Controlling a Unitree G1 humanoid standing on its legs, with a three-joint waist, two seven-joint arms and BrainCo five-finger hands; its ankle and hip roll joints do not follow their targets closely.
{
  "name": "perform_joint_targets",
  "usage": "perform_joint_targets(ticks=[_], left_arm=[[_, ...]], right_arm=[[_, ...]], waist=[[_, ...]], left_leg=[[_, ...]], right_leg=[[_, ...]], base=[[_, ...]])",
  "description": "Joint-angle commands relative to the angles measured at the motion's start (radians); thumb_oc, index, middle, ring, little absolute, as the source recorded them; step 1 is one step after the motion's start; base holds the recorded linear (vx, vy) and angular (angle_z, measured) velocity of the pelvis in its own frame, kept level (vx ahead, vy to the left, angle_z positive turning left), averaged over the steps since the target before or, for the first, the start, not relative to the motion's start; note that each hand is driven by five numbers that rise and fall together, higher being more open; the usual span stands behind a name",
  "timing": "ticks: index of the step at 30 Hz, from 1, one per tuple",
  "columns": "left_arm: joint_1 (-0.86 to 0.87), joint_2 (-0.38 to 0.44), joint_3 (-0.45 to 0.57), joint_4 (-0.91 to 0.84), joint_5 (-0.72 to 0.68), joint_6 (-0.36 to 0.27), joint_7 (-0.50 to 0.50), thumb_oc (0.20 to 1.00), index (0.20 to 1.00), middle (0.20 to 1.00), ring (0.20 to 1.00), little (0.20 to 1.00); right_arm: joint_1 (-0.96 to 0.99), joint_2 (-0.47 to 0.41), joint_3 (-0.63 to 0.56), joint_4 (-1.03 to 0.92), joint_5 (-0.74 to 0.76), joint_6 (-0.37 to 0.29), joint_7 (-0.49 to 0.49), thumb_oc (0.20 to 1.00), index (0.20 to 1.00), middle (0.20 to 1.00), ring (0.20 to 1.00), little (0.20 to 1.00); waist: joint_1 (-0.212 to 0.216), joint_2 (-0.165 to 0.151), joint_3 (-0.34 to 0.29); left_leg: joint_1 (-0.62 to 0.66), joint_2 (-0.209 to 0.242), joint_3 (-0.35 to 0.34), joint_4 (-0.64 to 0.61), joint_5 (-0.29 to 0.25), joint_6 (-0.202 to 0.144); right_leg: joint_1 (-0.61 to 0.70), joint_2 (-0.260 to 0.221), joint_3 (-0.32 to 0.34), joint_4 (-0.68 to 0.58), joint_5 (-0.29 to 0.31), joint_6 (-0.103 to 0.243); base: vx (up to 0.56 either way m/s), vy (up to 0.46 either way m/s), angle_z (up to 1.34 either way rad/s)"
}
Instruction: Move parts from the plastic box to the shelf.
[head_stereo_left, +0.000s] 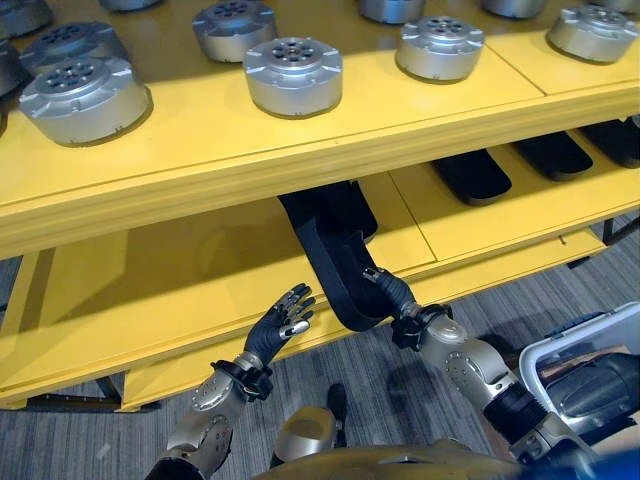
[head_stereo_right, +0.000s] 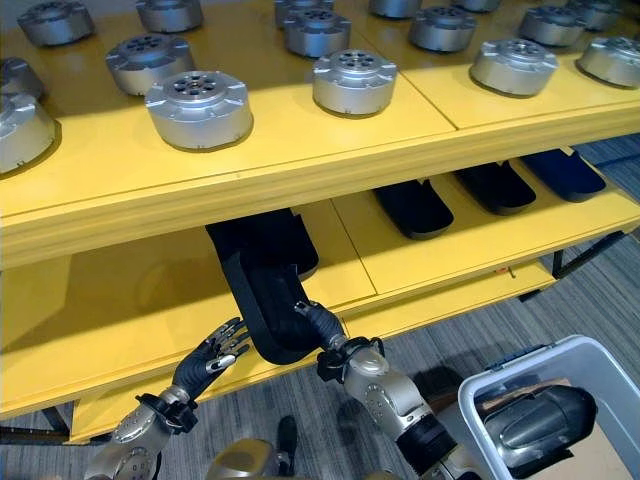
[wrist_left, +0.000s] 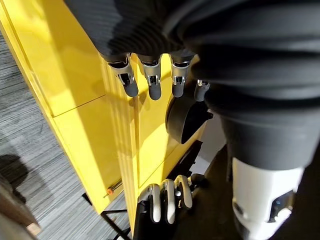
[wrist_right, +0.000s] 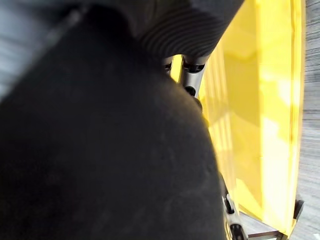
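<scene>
Left eye view: black moulded part (head_stereo_left: 335, 262), judged rigid and smooth, is grasped at its near end by the right hand (head_stereo_left: 392, 290), half-slid onto the lower shelf (head_stereo_left: 150, 290); left hand (head_stereo_left: 283, 320) is released beside it.

— What sits on the upper shelf (head_stereo_right: 300, 135)?
— Round metal parts (head_stereo_right: 355, 82) in rows, spread left to right.
— And the lower shelf (head_stereo_right: 120, 310)?
— A long black part (head_stereo_right: 262, 290) lies near the middle, its near end jutting past the front edge. To its right, three more black parts (head_stereo_right: 414, 207) lie side by side, farther back.
— The hands?
— The right hand (head_stereo_right: 318, 325) is on the long part's near end; the left hand (head_stereo_right: 212, 360) is just left of it, before the shelf edge.
— The plastic box (head_stereo_right: 560, 365)?
— On the floor, lower right, with a part (head_stereo_right: 535, 415) in it.
</scene>
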Motion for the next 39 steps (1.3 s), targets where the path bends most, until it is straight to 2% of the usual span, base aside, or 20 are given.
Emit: perform_joint_targets(ticks=[1,3,6,8,11,13,15,17,18,19,20,23,25,27,28,29,31,32,36,39], left_arm=[[-0.006,0.005,-0.042,-0.054,0.066,-0.044,-0.014,1.000,1.000,1.000,1.000,1.000],[-0.009,0.002,-0.046,-0.066,0.081,-0.033,-0.013,1.000,1.000,1.000,1.000,1.000],[0.003,-0.012,-0.038,-0.080,0.080,-0.020,-0.004,1.000,1.000,1.000,1.000,1.000],[0.020,-0.020,-0.028,-0.093,0.026,0.008,-0.021,1.000,1.000,1.000,1.000,1.000],[0.033,-0.022,-0.027,-0.088,0.031,0.006,-0.032,1.000,1.000,1.000,1.000,1.000],[0.036,-0.019,-0.025,-0.081,0.033,0.007,-0.045,1.000,1.000,1.000,1.000,1.000],[0.037,-0.013,-0.025,-0.070,0.015,0.025,-0.083,1.000,1.000,1.000,1.000,1.000],[0.019,-0.010,-0.033,-0.061,0.009,0.045,-0.104,1.000,1.000,1.000,1.000,1.000],[0.012,-0.010,-0.038,-0.058,0.014,0.049,-0.107,1.000,1.000,1.000,1.000,1.000],[0.009,-0.010,-0.040,-0.058,0.017,0.049,-0.109,1.000,1.000,1.000,1.000,1.000],[0.003,-0.013,-0.043,-0.057,0.010,0.047,-0.110,1.000,1.000,1.000,1.000,1.000],[-0.001,-0.032,-0.018,-0.061,-0.069,0.063,-0.086,1.000,1.000,1.000,1.000,1.000],[-0.004,-0.047,0.015,-0.081,-0.065,0.074,-0.116,1.000,1.000,1.000,1.000,1.000],[-0.003,-0.050,0.022,-0.092,-0.043,0.085,-0.138,1.000,1.000,1.000,1.000,1.000],[-0.002,-0.052,0.022,-0.092,-0.041,0.086,-0.137,1.000,1.000,1.000,1.000,1.000],[-0.002,-0.056,0.022,-0.083,-0.051,0.088,-0.126,1.000,1.000,1.000,1.000,1.000],[-0.004,-0.059,0.023,-0.076,-0.058,0.086,-0.117,1.000,1.000,1.000,1.000,1.000],[-0.008,-0.062,0.022,-0.064,-0.054,0.075,-0.102,1.000,1.000,1.000,1.000,1.000],[-0.025,-0.044,0.000,-0.042,-0.066,0.073,-0.090,1.000,1.000,1.000,1.000,1.000],[-0.019,-0.028,-0.011,-0.041,-0.044,0.069,-0.091,1.000,1.000,1.000,1.000,1.000]], right_arm=[[-0.030,0.033,-0.043,-0.057,0.009,-0.120,0.046,0.200,0.200,0.200,0.200,0.200],[-0.020,0.031,-0.052,-0.060,0.006,-0.120,0.062,0.200,0.200,0.200,0.200,0.200],[0.005,0.016,-0.052,-0.073,0.008,-0.119,0.084,0.200,0.200,0.200,0.200,0.200],[0.016,0.007,-0.045,-0.084,0.021,-0.121,0.082,0.200,0.200,0.200,0.200,0.200],[0.022,0.008,-0.040,-0.085,0.034,-0.128,0.082,0.200,0.200,0.200,0.200,0.200],[0.025,0.009,-0.038,-0.084,0.036,-0.126,0.076,0.200,0.200,0.200,0.200,0.200],[0.033,0.009,-0.041,-0.081,0.041,-0.135,0.087,0.200,0.200,0.200,0.200,0.200],[0.042,0.012,-0.050,-0.085,0.037,-0.142,0.072,0.200,0.200,0.200,0.200,0.200],[0.044,0.012,-0.054,-0.086,0.037,-0.144,0.067,0.200,0.200,0.200,0.200,0.200],[0.042,0.012,-0.056,-0.084,0.039,-0.145,0.066,0.200,0.200,0.200,0.200,0.200],[0.027,0.013,-0.064,-0.060,0.044,-0.149,0.068,0.200,0.200,0.200,0.200,0.200],[-0.018,0.023,-0.064,-0.025,0.047,-0.141,0.059,0.200,0.200,0.200,0.200,0.200],[-0.043,0.034,-0.065,-0.017,0.056,-0.122,0.016,0.200,0.200,0.200,0.200,0.200],[-0.061,0.039,-0.058,-0.009,0.067,-0.122,0.000,0.200,0.200,0.200,0.200,0.200],[-0.067,0.041,-0.055,-0.008,0.070,-0.117,-0.005,0.200,0.200,0.200,0.200,0.200],[-0.081,0.042,-0.044,-0.009,0.076,-0.104,-0.016,0.200,0.200,0.200,0.200,0.200],[-0.088,0.040,-0.038,-0.010,0.081,-0.092,-0.019,0.200,0.200,0.200,0.200,0.200],[-0.089,0.037,-0.028,-0.014,0.088,-0.075,-0.025,0.200,0.200,0.200,0.200,0.200],[-0.057,0.023,-0.036,-0.028,0.077,-0.087,-0.030,0.200,0.200,0.200,0.200,0.200],[-0.035,0.017,-0.053,-0.034,0.069,-0.100,-0.030,0.200,0.200,0.200,0.200,0.200]], waist=[[0.010,-0.029,-0.033],[0.004,-0.034,-0.040],[-0.001,-0.030,-0.054],[-0.002,-0.027,-0.068],[-0.006,-0.024,-0.077],[-0.011,-0.021,-0.083],[-0.026,-0.018,-0.084],[-0.050,-0.022,-0.079],[-0.059,-0.027,-0.072],[-0.062,-0.029,-0.070],[-0.065,-0.036,-0.062],[-0.053,-0.038,-0.064],[-0.042,-0.034,-0.074],[-0.037,-0.023,-0.082],[-0.035,-0.019,-0.084],[-0.028,-0.015,-0.088],[-0.024,-0.011,-0.092],[-0.024,0.001,-0.094],[-0.048,0.028,-0.092],[-0.052,0.031,-0.088]], left_leg=[[0.015,-0.020,0.128,0.040,-0.078,-0.064],[-0.003,-0.026,0.110,0.060,-0.091,-0.066],[0.004,-0.019,0.096,0.058,-0.090,-0.077],[0.004,-0.020,0.090,0.059,-0.094,-0.083],[0.003,-0.027,0.089,0.066,-0.101,-0.083],[0.002,-0.029,0.097,0.076,-0.109,-0.083],[-0.005,-0.022,0.152,0.125,-0.130,-0.091],[-0.016,0.024,0.245,0.195,-0.159,-0.113],[-0.028,0.057,0.280,0.234,-0.165,-0.123],[-0.035,0.071,0.293,0.252,-0.166,-0.126],[-0.054,0.120,0.317,0.313,-0.180,-0.129],[-0.054,0.156,0.297,0.350,-0.194,-0.120],[-0.033,0.216,0.294,0.361,-0.147,-0.143],[-0.028,0.281,0.277,0.353,-0.061,-0.182],[-0.031,0.299,0.262,0.350,-0.034,-0.192],[-0.043,0.314,0.204,0.348,0.002,-0.200],[-0.057,0.309,0.178,0.337,0.017,-0.188],[-0.059,0.295,0.150,0.326,0.009,-0.188],[-0.025,0.254,0.157,0.263,-0.044,-0.177],[-0.006,0.220,0.156,0.231,-0.089,-0.161]], right_leg=[[0.044,0.081,0.051,-0.190,0.149,-0.015],[0.067,0.099,0.071,-0.247,0.119,-0.040],[0.095,0.084,0.075,-0.314,0.129,-0.045],[0.108,0.078,0.074,-0.348,0.136,-0.047],[0.109,0.076,0.081,-0.362,0.140,-0.048],[0.108,0.075,0.081,-0.363,0.138,-0.049],[0.108,0.066,0.063,-0.351,0.130,-0.053],[0.114,0.044,0.034,-0.334,0.116,-0.052],[0.113,0.032,0.021,-0.321,0.112,-0.054],[0.111,0.027,0.016,-0.315,0.110,-0.055],[0.101,0.010,-0.006,-0.281,0.092,-0.061],[0.074,-0.018,-0.031,-0.235,0.072,-0.069],[0.064,-0.036,-0.058,-0.209,0.048,-0.084],[0.056,-0.051,-0.072,-0.188,0.029,-0.091],[0.053,-0.059,-0.071,-0.181,0.025,-0.091],[0.042,-0.078,-0.057,-0.167,0.021,-0.091],[0.023,-0.090,-0.052,-0.159,0.032,-0.095],[0.008,-0.108,-0.037,-0.133,0.026,-0.087],[0.002,-0.133,-0.016,-0.093,0.026,-0.062],[0.016,-0.142,-0.004,-0.098,0.042,-0.044]], base=[[0.06,-0.110,0.58],[0.05,-0.102,0.27],[0.11,-0.171,0.03],[0.07,-0.137,0.09],[0.03,-0.091,0.02],[0.01,-0.089,0.11],[-0.02,-0.073,0.19],[-0.01,-0.007,0.48],[-0.01,0.012,0.78],[-0.08,0.021,0.89],[-0.07,0.024,0.52],[-0.11,0.101,0.55],[-0.08,0.169,0.17],[-0.08,0.248,0.09],[-0.06,0.395,0.12],[-0.05,0.367,-0.05],[-0.09,0.343,-0.13],[-0.11,0.418,-0.07],[-0.06,0.401,0.00],[-0.04,0.358,0.46]])
